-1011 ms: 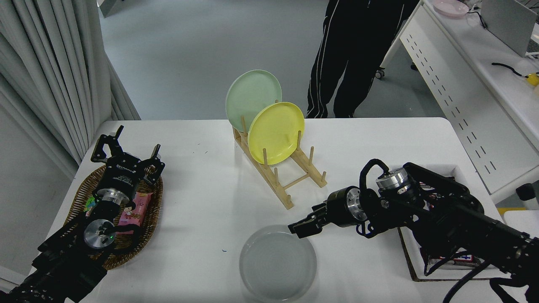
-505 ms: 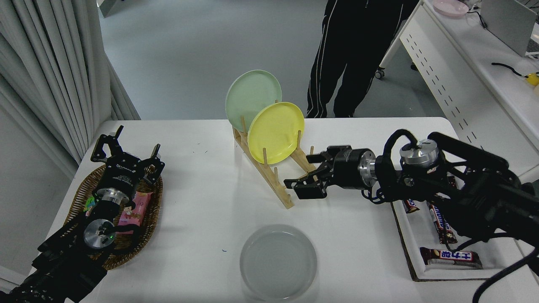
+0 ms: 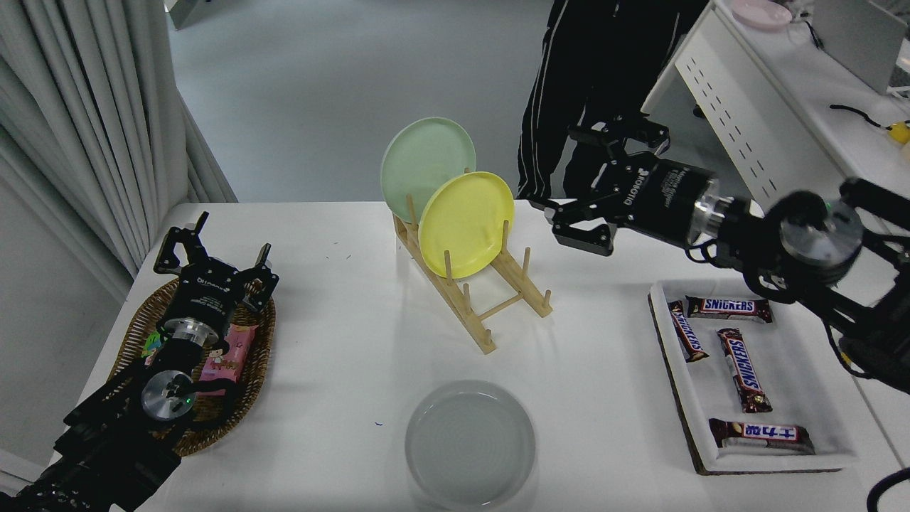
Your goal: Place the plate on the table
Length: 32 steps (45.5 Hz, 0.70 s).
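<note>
The pale grey-white plate (image 3: 469,442) lies flat on the white table (image 3: 341,355) near its front edge, with nothing touching it. My right gripper (image 3: 593,185) hangs open and empty high over the table's far right, beyond the wooden rack, well away from the plate. My left gripper (image 3: 213,249) stays parked open above the wicker basket at the lower left.
A wooden rack (image 3: 473,284) holds a yellow plate (image 3: 466,224) and a mint-green plate (image 3: 426,167) upright. A wicker basket (image 3: 142,323) with snacks sits left. A white tray (image 3: 789,455) with several chocolate bars sits right. A person's legs (image 3: 569,92) stand beyond the far edge.
My right arm has lifted from beside the grey plate and swung up and back to the far right, uncovering the tray. The plate has stayed flat on the table.
</note>
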Tool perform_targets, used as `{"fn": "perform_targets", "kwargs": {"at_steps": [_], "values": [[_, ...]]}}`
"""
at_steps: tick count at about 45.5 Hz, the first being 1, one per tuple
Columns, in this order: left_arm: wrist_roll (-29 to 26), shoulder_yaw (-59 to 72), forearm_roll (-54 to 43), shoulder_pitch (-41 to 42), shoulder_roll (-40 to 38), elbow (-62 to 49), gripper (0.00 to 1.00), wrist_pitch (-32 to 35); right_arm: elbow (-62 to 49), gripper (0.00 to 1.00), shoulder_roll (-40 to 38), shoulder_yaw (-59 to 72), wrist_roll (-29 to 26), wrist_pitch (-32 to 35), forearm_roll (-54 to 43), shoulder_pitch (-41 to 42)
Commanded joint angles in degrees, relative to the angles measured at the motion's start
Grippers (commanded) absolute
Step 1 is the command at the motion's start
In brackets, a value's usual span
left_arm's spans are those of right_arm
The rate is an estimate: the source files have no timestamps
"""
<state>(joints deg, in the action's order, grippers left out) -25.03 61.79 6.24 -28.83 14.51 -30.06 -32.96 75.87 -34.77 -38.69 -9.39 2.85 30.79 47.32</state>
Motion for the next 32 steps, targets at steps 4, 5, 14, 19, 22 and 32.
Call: {"fn": "perform_targets", "kwargs": {"at_steps": [4, 5, 14, 19, 22, 32], "values": [[-0.02, -0.01, 0.00, 0.00, 0.07, 0.01, 1.00, 0.00, -8.81, 1.00, 9.81, -18.61, 7.28, 4.01, -32.81, -13.47], [0.07, -0.01, 0.00, 0.00, -0.01, 0.01, 1.00, 0.00, -8.99, 1.00, 9.72, -18.53, 7.28, 4.01, -33.51, -13.83], [-0.02, 0.08, 0.00, 0.00, -0.01, 0.01, 1.00, 0.00, -15.48, 1.00, 10.95, -18.35, 7.81, 4.19, -34.40, -16.11], [-0.02, 0.08, 0.00, 0.00, -0.01, 0.01, 1.00, 0.00, -21.46, 1.00, 14.99, -18.97, 7.99, 3.22, -33.69, -15.67], [-0.02, -0.01, 0.00, 0.00, -0.01, 0.01, 1.00, 0.00, -22.87, 1.00, 15.70, -19.32, 8.07, 3.22, -33.17, -16.37], [-0.02, -0.01, 0.00, 0.00, -0.01, 0.01, 1.00, 0.00, -24.63, 1.00, 18.33, -20.90, 10.09, 3.22, -32.90, -18.40]]}}
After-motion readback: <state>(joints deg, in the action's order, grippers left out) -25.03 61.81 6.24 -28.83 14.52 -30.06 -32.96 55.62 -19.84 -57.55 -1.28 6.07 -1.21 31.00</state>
